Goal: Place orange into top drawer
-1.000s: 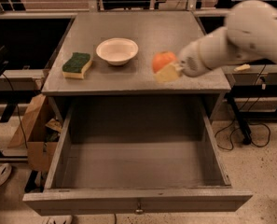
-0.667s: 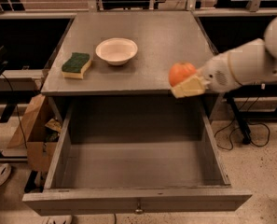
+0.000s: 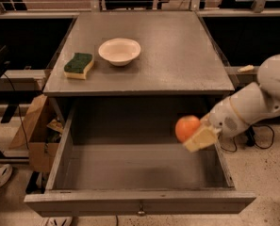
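The orange [image 3: 186, 127] is round and bright and is held in my gripper [image 3: 194, 133], above the right side of the open top drawer [image 3: 130, 166]. The gripper's cream fingers [image 3: 201, 138] are shut on the orange from the right. My white arm [image 3: 252, 102] reaches in from the right edge of the view. The drawer is pulled fully out, grey and wide, with a small knob on its front panel [image 3: 140, 210]. I see nothing lying on its floor.
On the grey tabletop [image 3: 177, 55] stand a cream-white bowl [image 3: 119, 51] and a green-and-yellow sponge [image 3: 78, 65]. A cardboard box [image 3: 33, 131] sits on the floor at the left, cables at the right, a shoe at bottom left.
My gripper has carried the orange off the tabletop's right side, forward and down, to above the right part of the open drawer. The arm has moved forward and down too.
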`<action>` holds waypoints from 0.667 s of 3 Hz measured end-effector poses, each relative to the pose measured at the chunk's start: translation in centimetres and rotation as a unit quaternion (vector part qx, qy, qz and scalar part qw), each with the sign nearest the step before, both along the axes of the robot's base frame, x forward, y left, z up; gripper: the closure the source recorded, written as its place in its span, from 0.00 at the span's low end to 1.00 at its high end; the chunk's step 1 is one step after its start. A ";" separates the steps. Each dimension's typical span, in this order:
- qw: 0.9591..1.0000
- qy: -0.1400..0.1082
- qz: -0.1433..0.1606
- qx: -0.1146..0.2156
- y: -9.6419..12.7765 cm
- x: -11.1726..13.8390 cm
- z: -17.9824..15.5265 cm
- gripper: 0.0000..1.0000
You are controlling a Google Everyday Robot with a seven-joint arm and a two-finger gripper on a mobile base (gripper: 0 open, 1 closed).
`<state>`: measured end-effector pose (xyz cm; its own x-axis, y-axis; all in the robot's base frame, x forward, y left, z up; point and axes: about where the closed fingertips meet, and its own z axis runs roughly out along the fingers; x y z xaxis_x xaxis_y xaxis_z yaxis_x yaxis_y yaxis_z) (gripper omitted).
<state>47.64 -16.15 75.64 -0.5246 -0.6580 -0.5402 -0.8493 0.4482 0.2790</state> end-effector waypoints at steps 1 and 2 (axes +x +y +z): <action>0.996 0.083 0.027 -0.013 1.2 -3.4 -7.3 1.00; 0.992 0.124 0.024 -0.024 1.7 -4.5 -11.6 0.82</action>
